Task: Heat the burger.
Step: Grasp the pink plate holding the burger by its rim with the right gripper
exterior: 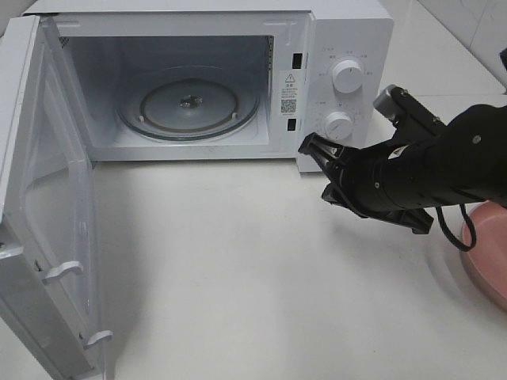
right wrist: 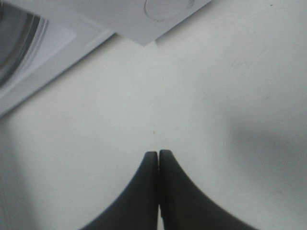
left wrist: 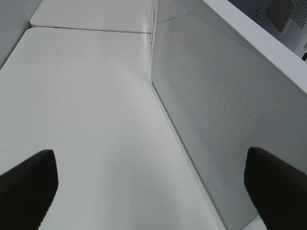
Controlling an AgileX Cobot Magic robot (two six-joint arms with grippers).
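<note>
on the white table [exterior: 238,261], at the far side, stands a white microwave [exterior: 198,20] with its door [exterior: 47,214] swung fully open to the left. inside the cavity only the round glass turntable [exterior: 190,107] lies, and nothing rests on it.

the right gripper [exterior: 307,144] reaches in from the right and hangs above the table, just beside the low near corner of the control panel, under the lower knob [exterior: 339,125]. i cannot tell if it touches the panel. in the right wrist view its two black fingers [right wrist: 144,191] are pressed together, tip against tip, with nothing between them.

the left gripper [left wrist: 148,158] shows only in the left wrist view. its fingers [left wrist: 26,184] stand wide apart and hold nothing; between them are the bare table and the dotted panel of the open door.

at the right edge, near the right arm, a part of a pink plate [exterior: 487,261] is visible. the burger shows in none of the views, so i cannot tell where it is.
</note>
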